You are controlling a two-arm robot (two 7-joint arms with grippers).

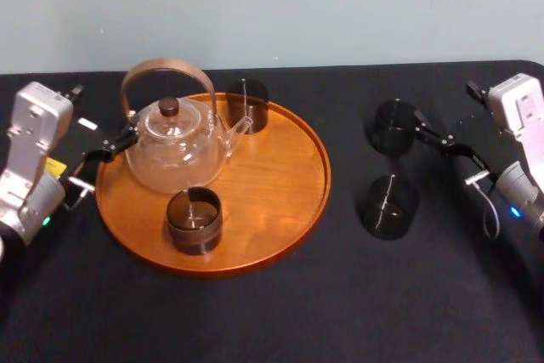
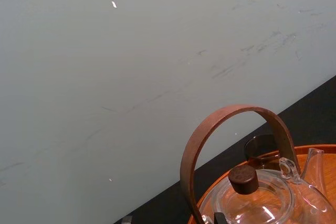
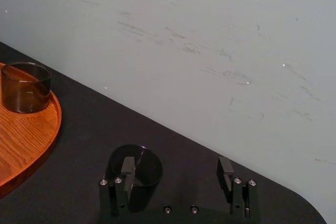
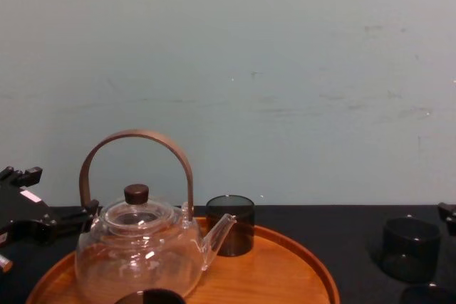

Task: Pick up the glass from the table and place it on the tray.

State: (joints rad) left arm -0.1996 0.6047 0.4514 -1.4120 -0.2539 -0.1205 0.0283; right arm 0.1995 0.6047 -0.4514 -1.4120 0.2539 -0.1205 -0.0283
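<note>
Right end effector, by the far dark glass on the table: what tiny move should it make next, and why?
Probably slide sideways to centre the far glass between its fingers. The right end effector is open, but the far glass lines up with one finger, not the gap. The left end effector sits beside the teapot.

no readable text, brand, number or sign anywhere. small yellow label (image 1: 56, 166) on left arm (image 1: 34, 146), at 9 o'clock of tray (image 1: 276, 189): print too small to read. white tag (image 1: 87, 123) just above it: illegible.
</note>
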